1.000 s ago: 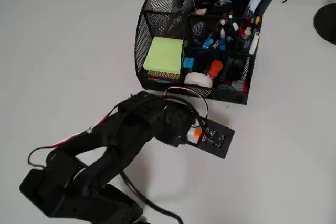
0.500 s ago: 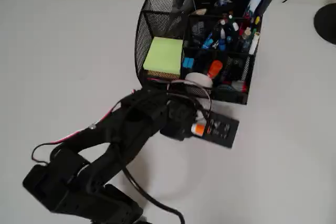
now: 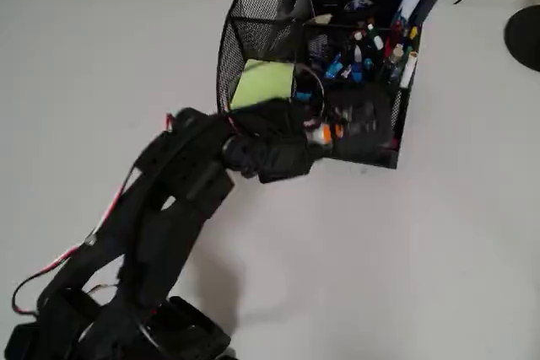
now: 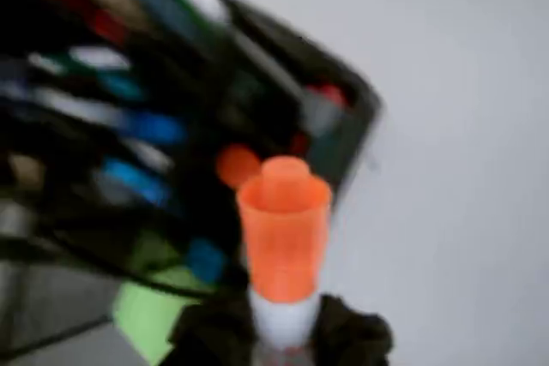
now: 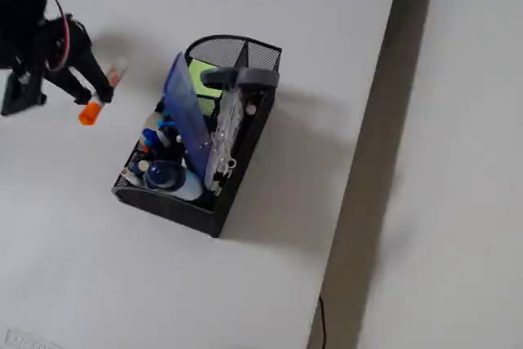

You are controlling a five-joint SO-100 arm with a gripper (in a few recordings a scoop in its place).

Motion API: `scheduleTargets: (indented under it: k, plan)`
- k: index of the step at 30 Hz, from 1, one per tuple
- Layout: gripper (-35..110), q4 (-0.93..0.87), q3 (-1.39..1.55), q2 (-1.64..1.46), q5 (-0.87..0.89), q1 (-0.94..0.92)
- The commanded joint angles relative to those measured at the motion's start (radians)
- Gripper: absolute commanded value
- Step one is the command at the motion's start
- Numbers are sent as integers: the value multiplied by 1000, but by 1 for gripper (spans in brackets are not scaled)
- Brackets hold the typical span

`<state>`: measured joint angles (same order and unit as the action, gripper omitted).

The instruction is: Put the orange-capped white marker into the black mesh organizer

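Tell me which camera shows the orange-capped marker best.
The wrist view: the marker is close and central, held in the pincer, though blurred. The fixed view shows it small; overhead, just an orange cap over the black mesh organizer.

arm: matte black jointed plastic arm [image 3: 160, 217], blocky segments, wide base at the lower edge of the overhead view
cables: thin red and black wires [image 3: 105, 217] along the links; a looped black wire near the wrist
gripper: black two-finger gripper [image 5: 86, 87], dark slim fingers

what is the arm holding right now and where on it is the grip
The marker: the fingers pinch its white barrel just below the orange cap, with the cap end sticking out toward the organizer.
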<state>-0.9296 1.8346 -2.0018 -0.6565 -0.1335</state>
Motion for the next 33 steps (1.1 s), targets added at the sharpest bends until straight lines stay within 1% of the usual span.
scheduleTargets:
  k: [1,5,11,22,29,33]
  plan:
    - [0,29,-262,-9,-87,-35]
    - [0,181,-298,9,-143,-35]
    - [0,353,-287,31,-238,20]
    - [0,512,-267,107,-324,137]
    - [0,776,-101,143,-439,129]
    - [0,847,-92,198,-446,104]
